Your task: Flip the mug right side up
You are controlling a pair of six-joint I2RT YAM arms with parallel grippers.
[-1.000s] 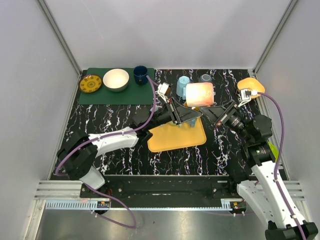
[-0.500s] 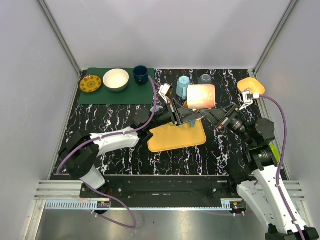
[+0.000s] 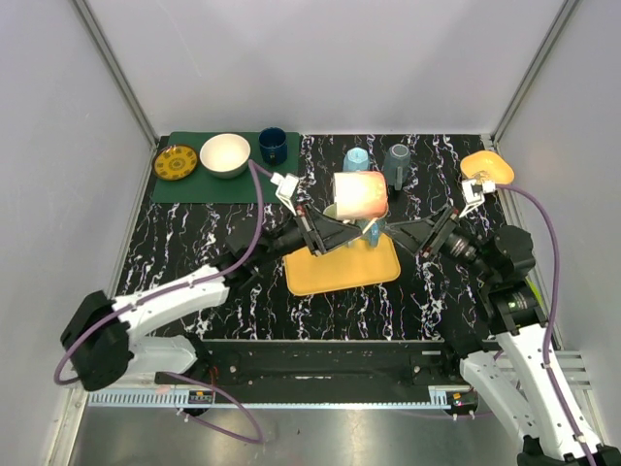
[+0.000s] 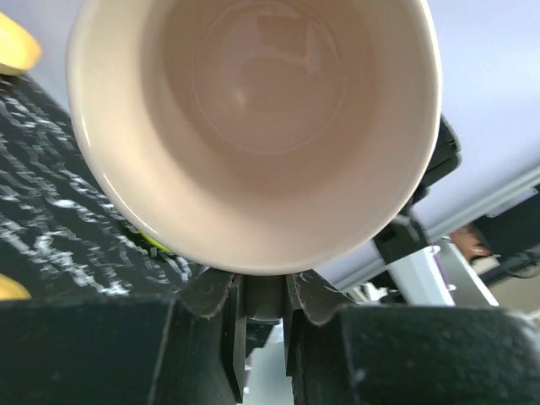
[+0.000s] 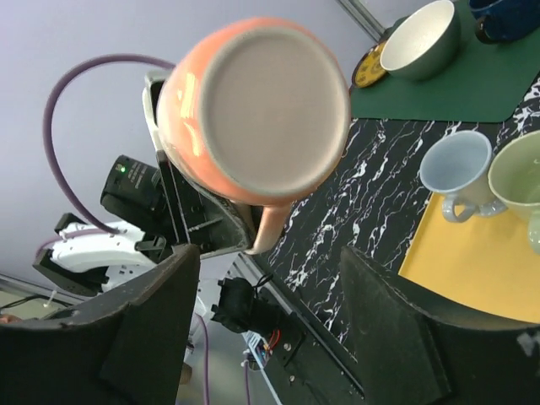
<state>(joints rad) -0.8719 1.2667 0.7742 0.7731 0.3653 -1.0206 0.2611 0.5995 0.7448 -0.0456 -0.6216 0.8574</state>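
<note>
The orange mug point(image 3: 361, 194) hangs on its side above the yellow tray point(image 3: 340, 267). My left gripper point(image 3: 335, 231) is shut on the mug's handle. In the left wrist view the cream inside of the mug point(image 4: 253, 126) faces the camera, and the handle sits pinched in the left gripper point(image 4: 263, 295). My right gripper point(image 3: 409, 233) stands open just right of the mug, touching nothing. The right wrist view looks at the mug's flat base point(image 5: 270, 110), with the handle point(image 5: 268, 228) pointing down above the open right gripper point(image 5: 270, 321).
A light blue mug point(image 3: 356, 158) and a grey cup point(image 3: 397, 160) stand behind the tray. A green mat point(image 3: 194, 184) at back left carries a yellow plate point(image 3: 176, 162), a white bowl point(image 3: 224, 153) and a dark blue cup point(image 3: 273, 145). An orange bowl point(image 3: 487, 166) sits back right.
My right gripper has opened and let go of the mug. The left gripper has shut on the handle and carried the mug slightly left.
</note>
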